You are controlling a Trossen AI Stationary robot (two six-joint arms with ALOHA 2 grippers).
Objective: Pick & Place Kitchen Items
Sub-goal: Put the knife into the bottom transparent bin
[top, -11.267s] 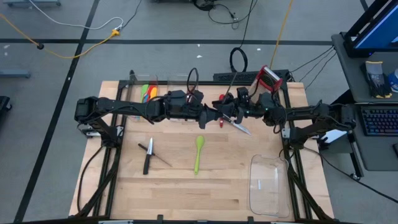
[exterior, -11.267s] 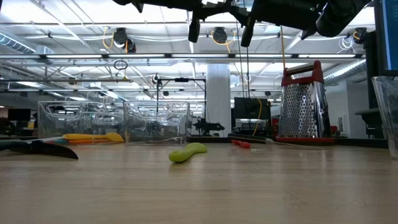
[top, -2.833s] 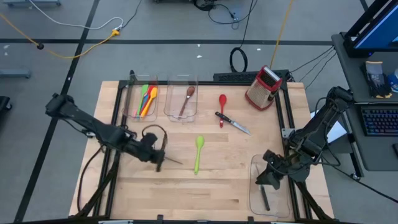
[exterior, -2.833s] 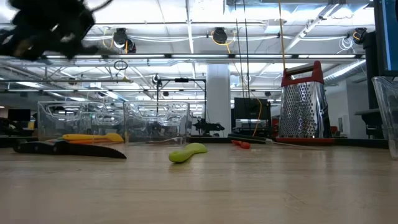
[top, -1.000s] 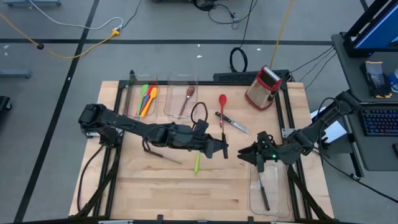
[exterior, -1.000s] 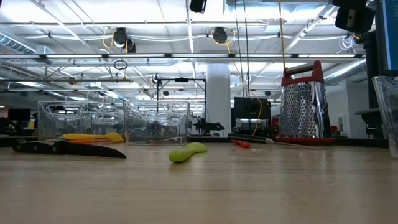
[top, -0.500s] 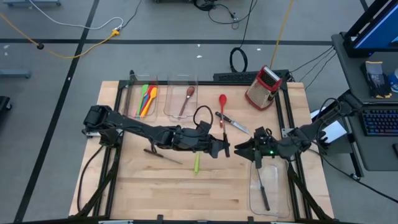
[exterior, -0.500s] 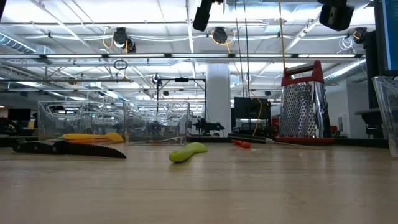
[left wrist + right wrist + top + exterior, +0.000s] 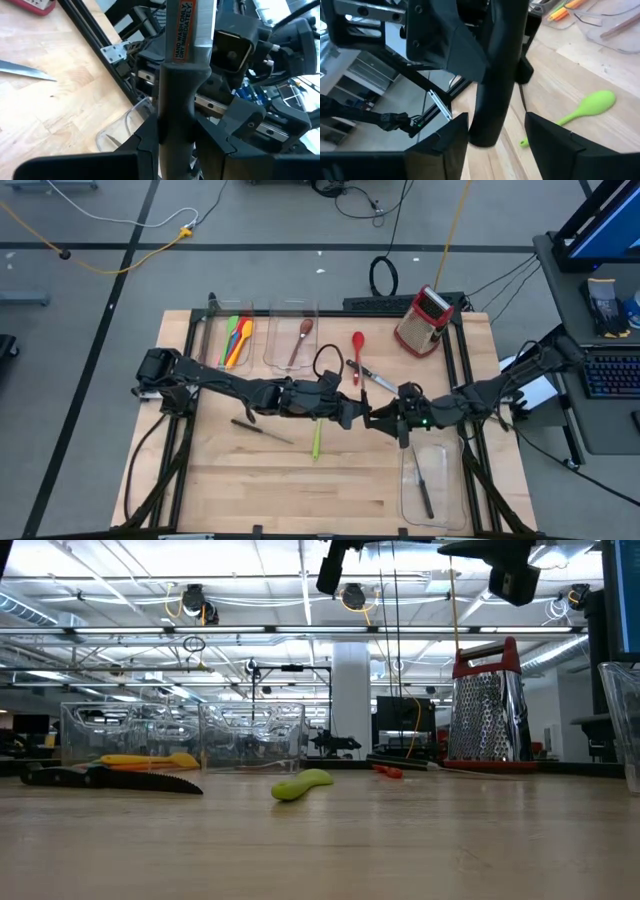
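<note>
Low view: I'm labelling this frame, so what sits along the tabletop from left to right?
Serrated black-handled knife → yellow utensil inside the clear bins → green spoon → red spoon → box grater → edge of another clear bin.

Pale matt wood table [image 9: 250, 480], clear glossy plastic bin [image 9: 447, 502], shiny steel grater [image 9: 485, 723] — smooth green plastic spoon [image 9: 587, 110]

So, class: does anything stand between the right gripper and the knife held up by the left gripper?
Nothing visible does. The knife's black handle stands between the right gripper's open fingers, while the left gripper grips it above the table's middle.
</note>
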